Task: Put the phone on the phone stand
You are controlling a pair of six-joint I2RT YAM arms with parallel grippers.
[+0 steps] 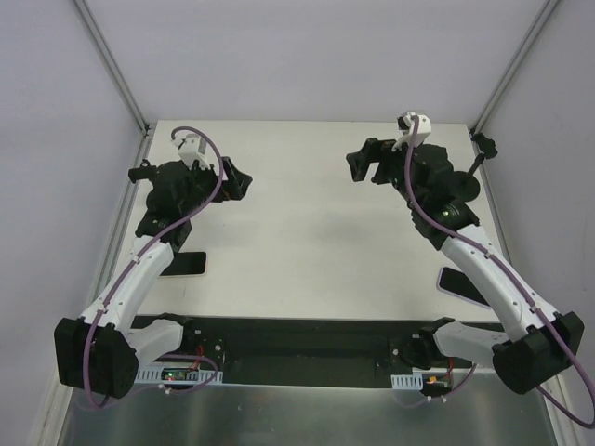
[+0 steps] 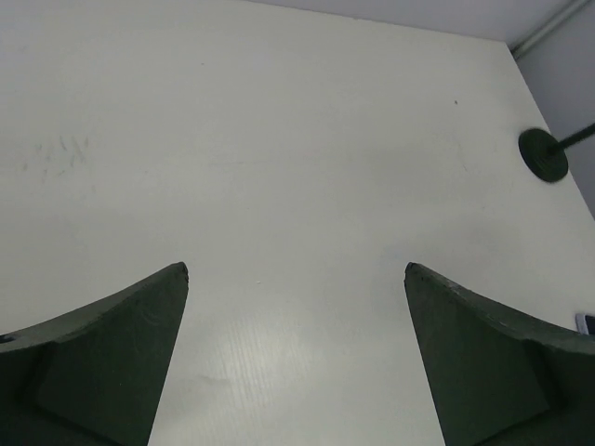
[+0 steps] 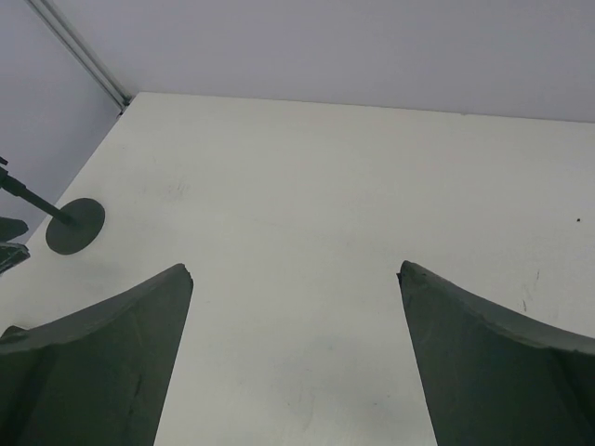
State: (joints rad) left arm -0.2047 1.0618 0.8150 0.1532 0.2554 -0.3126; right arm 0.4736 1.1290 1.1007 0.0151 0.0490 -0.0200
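A dark phone (image 1: pixel 186 263) lies flat at the table's left, partly under my left arm. A second phone (image 1: pixel 462 282) with a light edge lies at the right, partly under my right arm. One dark phone stand (image 1: pixel 482 145) stands at the far right, its round base and rod showing in the left wrist view (image 2: pixel 544 153). Another stand (image 1: pixel 138 174) is at the far left and shows in the right wrist view (image 3: pixel 74 226). My left gripper (image 1: pixel 244 181) (image 2: pixel 296 269) is open and empty. My right gripper (image 1: pixel 356 165) (image 3: pixel 296 269) is open and empty. Both hover above bare table.
The white table (image 1: pixel 297 242) is walled by grey panels with metal posts at the far corners. A black rail (image 1: pixel 297 339) with the arm bases and cables runs along the near edge.
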